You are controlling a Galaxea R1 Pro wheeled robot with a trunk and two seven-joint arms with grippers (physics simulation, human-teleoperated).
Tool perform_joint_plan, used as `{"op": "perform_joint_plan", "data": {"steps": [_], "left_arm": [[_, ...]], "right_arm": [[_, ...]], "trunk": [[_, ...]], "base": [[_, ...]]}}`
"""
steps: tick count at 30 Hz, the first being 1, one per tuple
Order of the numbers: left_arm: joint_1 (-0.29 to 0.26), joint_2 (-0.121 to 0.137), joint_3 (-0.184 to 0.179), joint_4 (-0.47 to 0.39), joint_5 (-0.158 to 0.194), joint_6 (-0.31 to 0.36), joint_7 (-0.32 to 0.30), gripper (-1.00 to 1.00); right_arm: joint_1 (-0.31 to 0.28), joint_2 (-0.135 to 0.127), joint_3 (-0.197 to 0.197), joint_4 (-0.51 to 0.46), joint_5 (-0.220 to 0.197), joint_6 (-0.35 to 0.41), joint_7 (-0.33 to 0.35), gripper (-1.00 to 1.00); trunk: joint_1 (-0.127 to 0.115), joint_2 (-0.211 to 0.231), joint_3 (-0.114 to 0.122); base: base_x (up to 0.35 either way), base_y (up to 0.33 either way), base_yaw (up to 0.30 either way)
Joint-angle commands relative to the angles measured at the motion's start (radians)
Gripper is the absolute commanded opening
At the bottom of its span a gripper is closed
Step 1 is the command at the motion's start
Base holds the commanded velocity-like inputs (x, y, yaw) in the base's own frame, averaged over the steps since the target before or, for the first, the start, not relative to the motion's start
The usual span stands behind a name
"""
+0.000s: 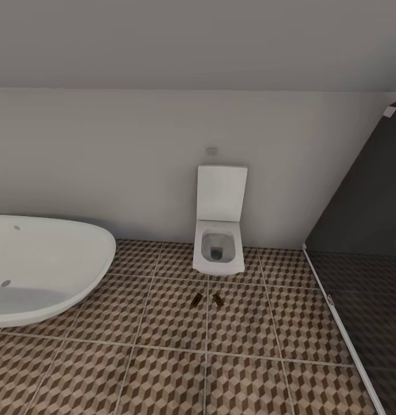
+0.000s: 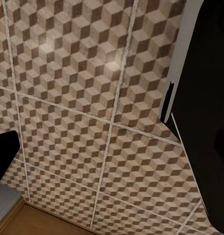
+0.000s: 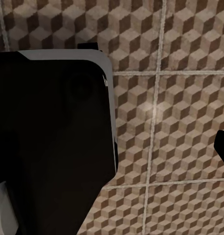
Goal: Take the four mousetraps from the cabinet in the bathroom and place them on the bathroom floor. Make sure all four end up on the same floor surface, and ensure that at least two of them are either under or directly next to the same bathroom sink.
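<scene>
On bathroom floor (image 1: pixel 163 357) | 2 mousetraps (image 1: pixel 207 300) before toilet (image 1: pixel 219 245) | bathtub (image 1: pixel 42 265) left

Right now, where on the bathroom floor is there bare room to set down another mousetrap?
Bare tile lies between the bathtub and the two mousetraps, and again from them across to the shower's glass edge. The near bathroom floor is bare too. It is tightest just before the toilet.

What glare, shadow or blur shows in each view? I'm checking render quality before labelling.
Head view: even, soft light, no hard shadows; the two mousetraps look small and slightly soft on the bathroom floor. Left wrist view: two pale glare spots on the tiles, dark robot body at the edge. Right wrist view: one faint glare spot, tiles sharp.
</scene>
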Motion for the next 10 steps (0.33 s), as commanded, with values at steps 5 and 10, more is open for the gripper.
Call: {"op": "perform_joint_plan", "data": {"steps": [5, 10], "left_arm": [[-0.001, -0.001, -0.006, 0.003, 0.004, -0.004, 0.000, 1.00], [-0.001, -0.001, -0.006, 0.003, 0.004, -0.004, 0.000, 1.00]], "right_arm": [[0.000, 0.000, 0.009, 0.000, -0.008, -0.002, -0.003, 1.00], [0.000, 0.000, 0.009, -0.001, -0.008, -0.002, -0.003, 1.00]], "trunk": [[0.000, -0.002, -0.002], [0.000, -0.002, -0.002]], "base": [[0.000, 0.000, 0.000], [0.000, 0.000, 0.000]]}}
